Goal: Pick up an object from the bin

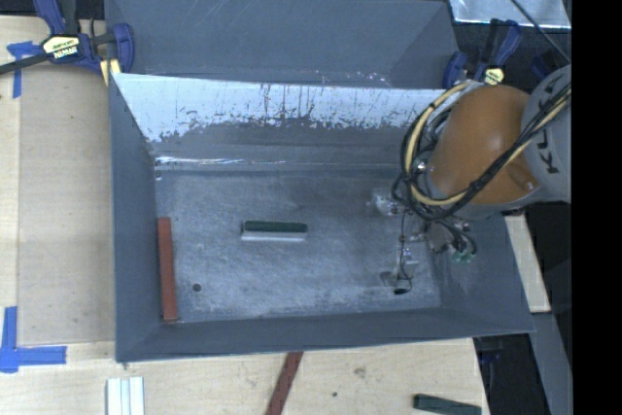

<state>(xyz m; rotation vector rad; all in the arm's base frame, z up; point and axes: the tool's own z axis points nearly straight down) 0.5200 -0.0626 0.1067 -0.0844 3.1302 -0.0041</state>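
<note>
My gripper (401, 275) hangs low over the right side of the bin floor, below the orange cover, its thin fingers pointing down near the front right corner. Nothing shows between them. A dark green flat bar (274, 229) lies flat in the middle of the floor, well to the left of the gripper. A long reddish-brown stick (167, 268) rests along the left wall of the bin floor, far from the gripper.
The arm with its orange cover and cables reaches in over the bin's right wall. Sloped grey walls ring the floor on all sides.
</note>
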